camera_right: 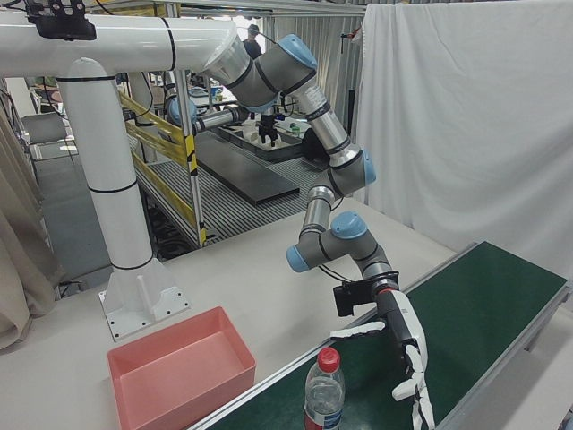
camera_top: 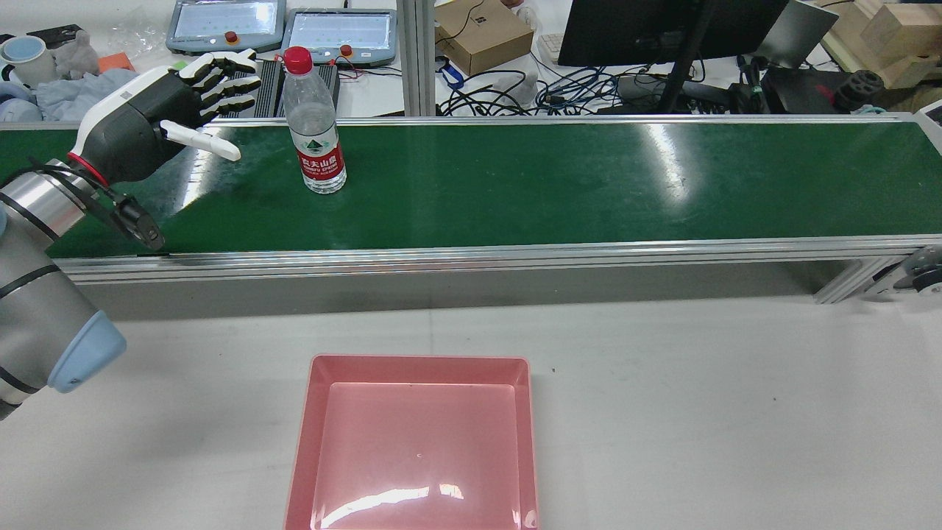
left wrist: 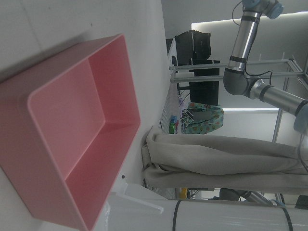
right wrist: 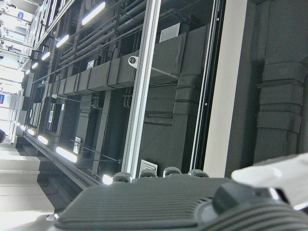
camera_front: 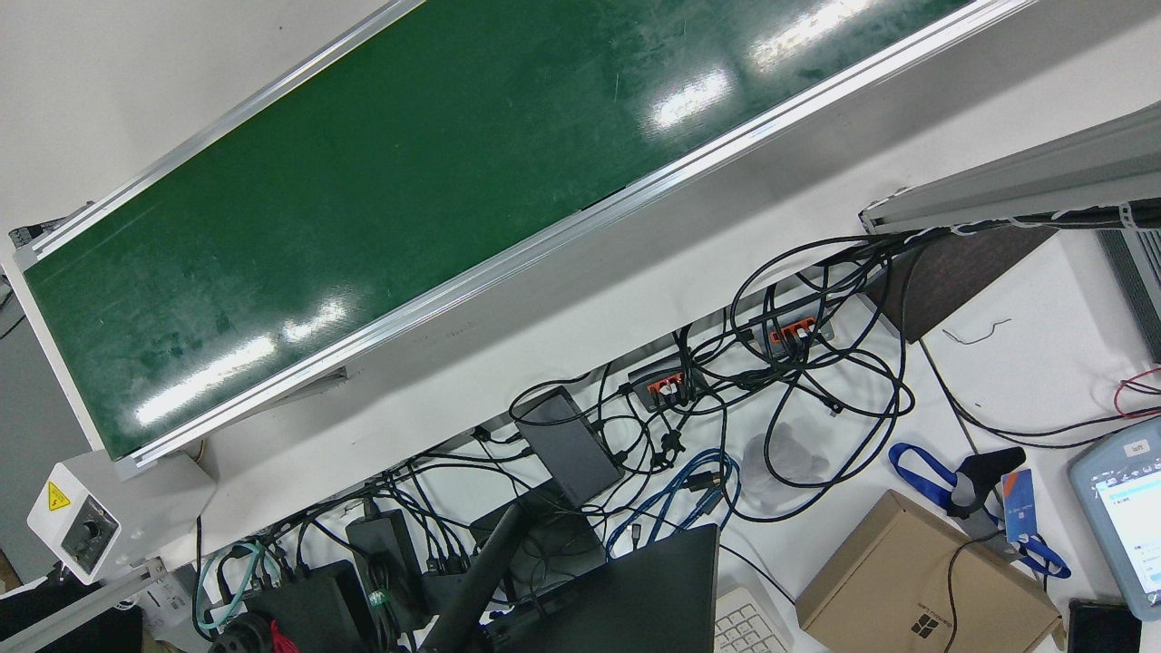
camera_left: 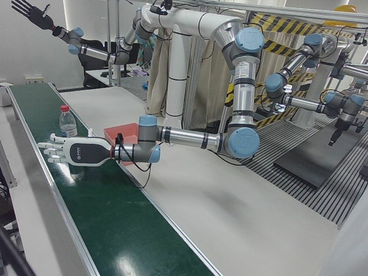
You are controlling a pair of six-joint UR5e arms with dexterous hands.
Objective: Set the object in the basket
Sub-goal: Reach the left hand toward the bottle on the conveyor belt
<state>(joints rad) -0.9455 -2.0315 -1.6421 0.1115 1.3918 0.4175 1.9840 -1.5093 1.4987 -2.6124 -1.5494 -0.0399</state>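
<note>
A clear water bottle [camera_top: 315,125] with a red cap stands upright on the green conveyor belt [camera_top: 552,177]. My left hand [camera_top: 158,103] is open with its fingers spread, just left of the bottle and apart from it. The hand [camera_left: 72,152] and the bottle [camera_left: 68,122] also show in the left-front view, and again in the right-front view, hand [camera_right: 405,345] and bottle [camera_right: 324,394]. The pink basket [camera_top: 419,358] lies empty on the white table in front of the belt. It also shows in the left hand view [left wrist: 82,159]. My right hand [camera_left: 27,10] is raised high, fingers spread, holding nothing.
Aluminium rails [camera_top: 471,254] edge the belt. Behind it stand pendants [camera_top: 338,33], a cardboard box [camera_top: 482,33], a monitor and cables. White table surface [camera_top: 699,405] lies around the basket. The front view shows belt [camera_front: 363,181] and cables, but neither hand nor bottle.
</note>
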